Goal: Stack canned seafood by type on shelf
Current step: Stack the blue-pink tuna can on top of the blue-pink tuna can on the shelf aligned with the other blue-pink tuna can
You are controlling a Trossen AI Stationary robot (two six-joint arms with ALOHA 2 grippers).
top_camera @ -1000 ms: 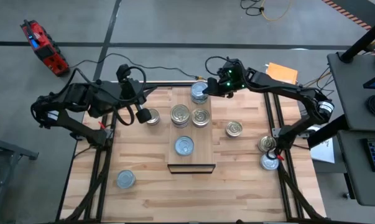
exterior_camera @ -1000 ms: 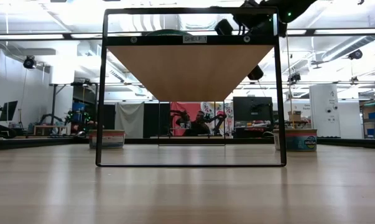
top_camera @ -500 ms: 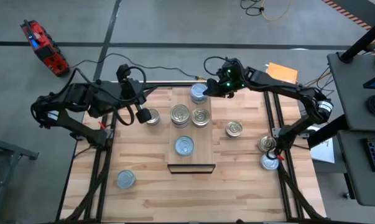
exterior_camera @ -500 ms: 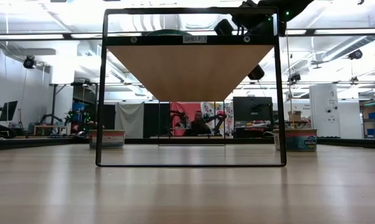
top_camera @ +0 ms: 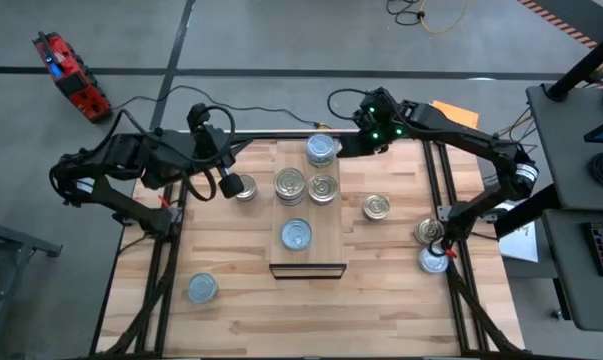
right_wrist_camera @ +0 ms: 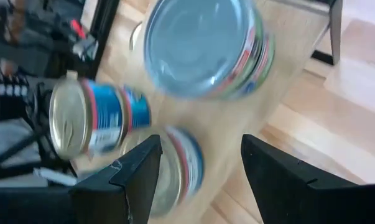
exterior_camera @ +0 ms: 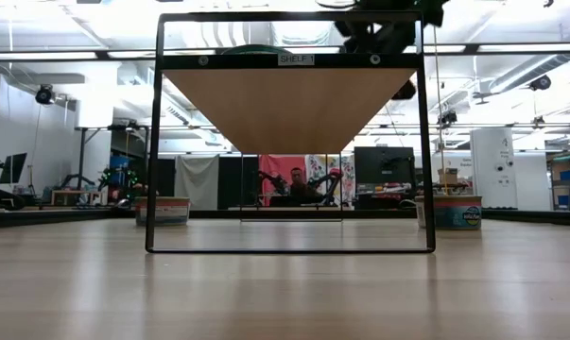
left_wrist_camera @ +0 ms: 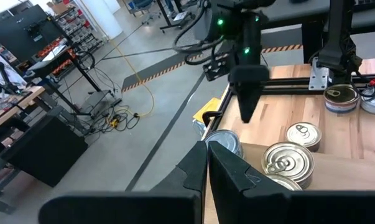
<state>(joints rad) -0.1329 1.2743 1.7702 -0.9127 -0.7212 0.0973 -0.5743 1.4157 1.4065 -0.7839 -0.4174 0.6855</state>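
Right gripper (top_camera: pixel 353 146) has barely moved since a second ago: it was just right of the blue-top tin stack and still sits close beside it. Its fingers (right_wrist_camera: pixel 285 180) are spread apart and grasping nothing; in the right wrist view the gap between them frames shelf wood and part of a tin, with more tins (right_wrist_camera: pixel 206 46) beyond. Stack stays put at the far end of the shelf (top_camera: pixel 311 255).

Left gripper (top_camera: pixel 224 186): no change. Fingers clenched together in the left wrist view (left_wrist_camera: pixel 207 163), nothing between them, parked at the bench's left edge well above the tins, touching none.

Tins unchanged:
- Shelf: two gold ringed tops side by side mid-shelf (top_camera: pixel 289 185) (top_camera: pixel 323 187), one blue top (top_camera: pixel 296 234) nearer the dark front edge.
- Bench (top_camera: pixel 381 290): one ringed tin (top_camera: pixel 377 207) right of the shelf, two at the right edge by the frame (top_camera: pixel 428 232) (top_camera: pixel 433 261), one blue top (top_camera: pixel 202 289) near-left.

Low view: the shelf's black frame (exterior_camera: pixel 159 132) and wood underside, tins on the bench to both sides, right arm's dark links above the top right corner. A person sits in the room far behind.
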